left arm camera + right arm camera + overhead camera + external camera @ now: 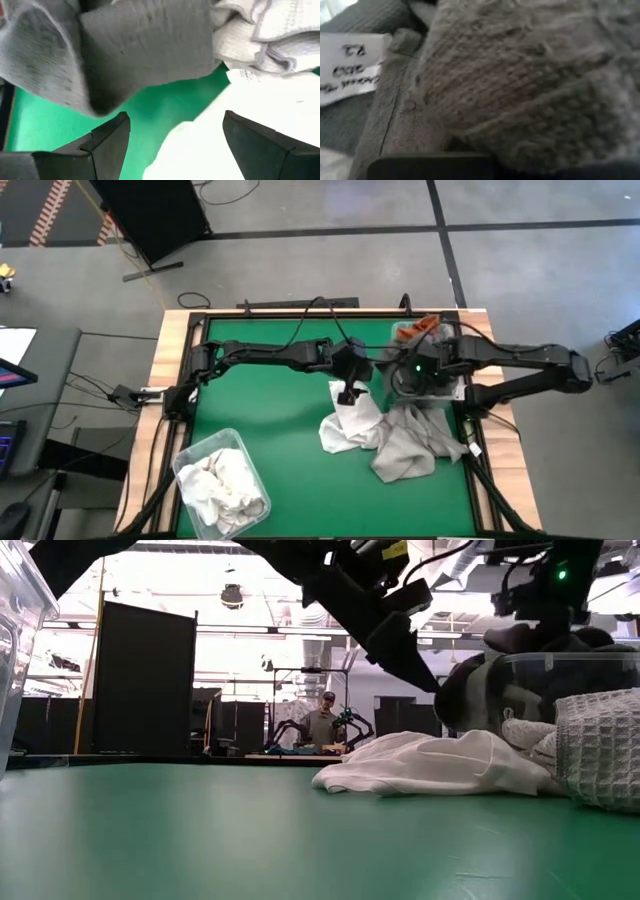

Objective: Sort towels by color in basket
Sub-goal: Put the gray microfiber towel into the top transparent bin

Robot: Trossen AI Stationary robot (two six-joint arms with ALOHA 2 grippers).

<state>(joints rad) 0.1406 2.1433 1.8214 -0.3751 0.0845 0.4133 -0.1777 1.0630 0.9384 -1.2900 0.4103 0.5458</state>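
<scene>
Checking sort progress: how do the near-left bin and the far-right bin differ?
The near-left bin holds only white towels; the far-right bin shows an orange towel. The near-left bin stands apart from both arms; the far-right bin is partly hidden under the right arm. Both are clear plastic.

The table top (280,440) is smooth matt green, framed in pale wood (165,360). The bin (190,455) at seven o'clock is clear glossy plastic. The grey towel (520,85) is coarse, ribbed knit cloth; the white towel (420,765) looks thin and smooth.
</scene>
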